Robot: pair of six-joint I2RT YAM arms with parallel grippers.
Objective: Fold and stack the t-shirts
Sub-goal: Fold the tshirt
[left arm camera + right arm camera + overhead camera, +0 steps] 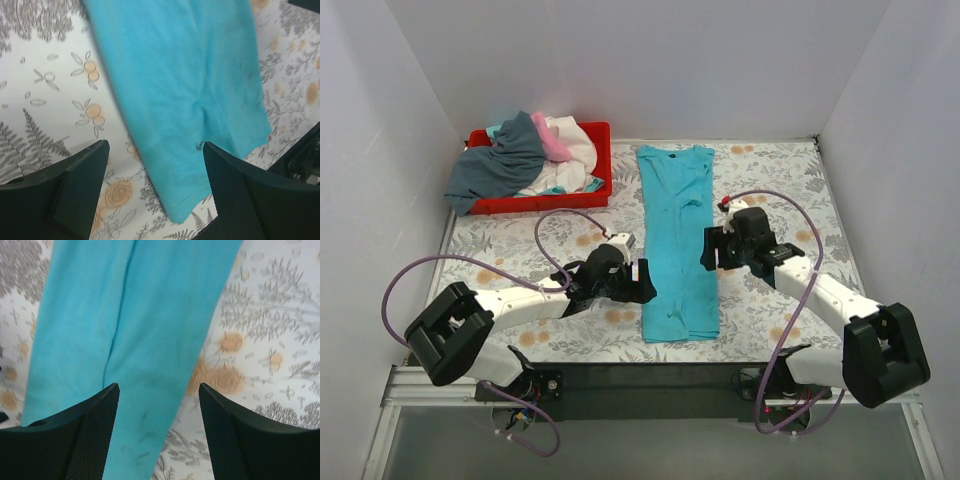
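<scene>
left hand [645,283], flat t-shirt [676,215], right hand [710,250] abreast | shirt heap [520,155] in tray [605,160] far-left

The turquoise t-shirt [675,230] lies as a long strip down the middle of the surface [500,245], with bare room on both sides. The left fingers [75,190] and right fingers [82,432], both spread apart, flank its edges. The heaped red tray [603,160] blocks the far left corner. White walls [880,130] close three sides.

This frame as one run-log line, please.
turquoise t-shirt: folded into long strip, flat | left gripper: open, over its left edge | right gripper: open, over its right edge | other t-shirts: heaped in red tray
</scene>
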